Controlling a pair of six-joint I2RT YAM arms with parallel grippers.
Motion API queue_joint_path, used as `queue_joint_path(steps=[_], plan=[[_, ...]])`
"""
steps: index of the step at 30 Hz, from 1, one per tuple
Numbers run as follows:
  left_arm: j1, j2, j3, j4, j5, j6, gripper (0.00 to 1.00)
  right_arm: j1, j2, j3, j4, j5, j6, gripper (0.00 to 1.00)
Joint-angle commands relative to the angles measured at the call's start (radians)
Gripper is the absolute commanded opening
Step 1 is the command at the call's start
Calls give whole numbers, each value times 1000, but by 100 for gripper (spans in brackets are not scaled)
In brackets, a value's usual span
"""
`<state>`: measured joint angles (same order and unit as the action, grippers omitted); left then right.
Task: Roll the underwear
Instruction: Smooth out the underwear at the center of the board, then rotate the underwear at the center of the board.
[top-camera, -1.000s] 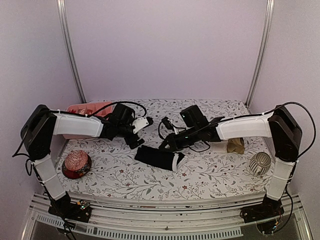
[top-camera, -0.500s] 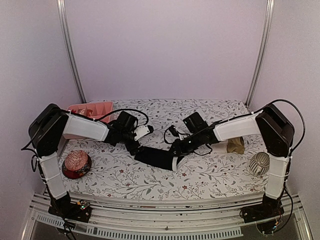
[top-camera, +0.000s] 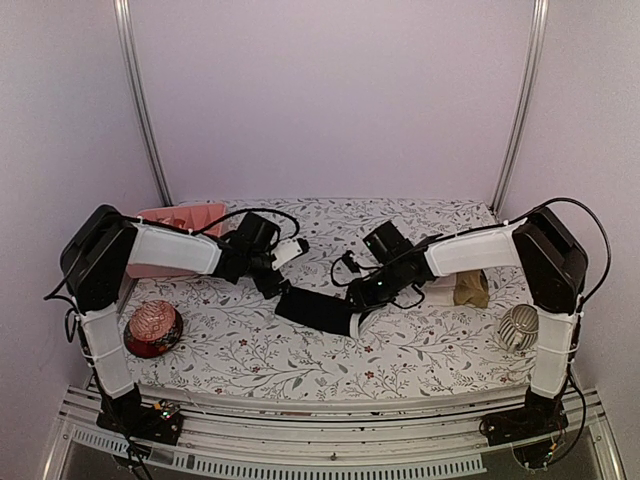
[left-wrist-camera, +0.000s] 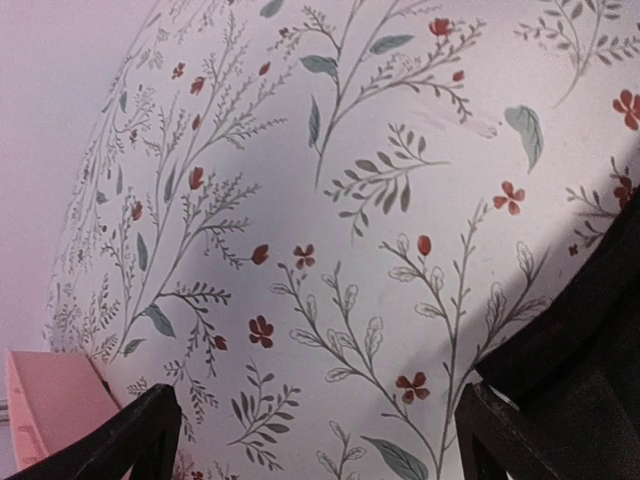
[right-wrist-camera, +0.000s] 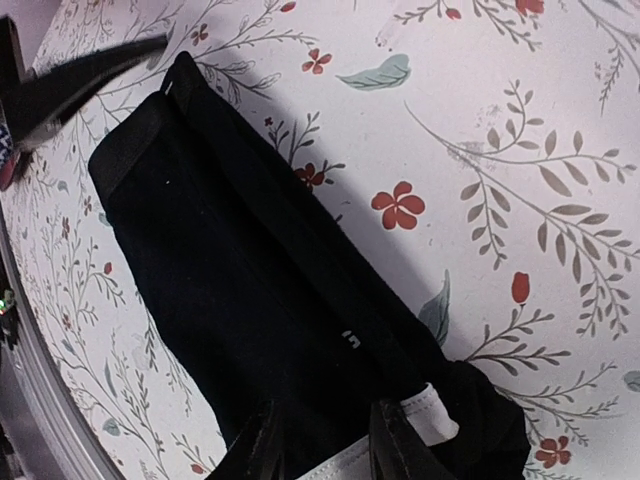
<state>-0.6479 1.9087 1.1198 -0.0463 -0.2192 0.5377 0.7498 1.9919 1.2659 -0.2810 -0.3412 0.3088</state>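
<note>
The black underwear (top-camera: 316, 307) lies near the middle of the floral bench (top-camera: 420, 350), folded into a long strip that runs from 10 o'clock to 4 o'clock, with its white band (top-camera: 354, 322) showing at the 4 o'clock end. The left gripper (top-camera: 278, 287) sits at the strip's 10 o'clock end with its jaws spread wide. In the left wrist view, that gripper (left-wrist-camera: 318, 400) has only bare bench (left-wrist-camera: 330, 200) between its two fingers and holds nothing, while the black underwear (left-wrist-camera: 590, 340) shows as a dark mass at 3 o'clock, just beside one finger. The right gripper (top-camera: 358, 300) is down at the strip's 4 o'clock end. In its wrist view, the right gripper (right-wrist-camera: 325, 435) has its jaws close together, straddling the black underwear (right-wrist-camera: 250, 290) right beside the white band (right-wrist-camera: 425, 408). Dark fingers against dark cloth make it impossible to tell whether they pinch the fabric or only stand on either side of it. The tan underwear (top-camera: 470, 290) lies crumpled at 3 o'clock on the bench, under the right arm and well apart from the black pair. A pink tray (top-camera: 180, 216) sits at 10 o'clock, a red bowl (top-camera: 152, 329) at 8 o'clock and a ribbed silver object (top-camera: 520, 326) at 4 o'clock.
</note>
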Motion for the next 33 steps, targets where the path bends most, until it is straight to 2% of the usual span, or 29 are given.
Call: queue_joint_path(steps=[1,8,12,17,23,33], plan=[[1,-15,75,-18,-52,6,99,-6,-84,24,-54,88,-39,35],[34,-91,62,-20,-65,29,99,-6,-156,-1,-65,171,-82,61],[16,-218,-70,-26,57,81,99,-7,-193,-33,-67,251,-119,77],[-44,-316,-234,-17,101,103,98,-14,-232,-104,-28,387,-157,98],[-97,-308,-316,4,97,85,99,-16,-288,-201,59,504,-186,99],[-111,-150,-283,92,-45,78,98,-15,-366,-312,137,538,-210,99]])
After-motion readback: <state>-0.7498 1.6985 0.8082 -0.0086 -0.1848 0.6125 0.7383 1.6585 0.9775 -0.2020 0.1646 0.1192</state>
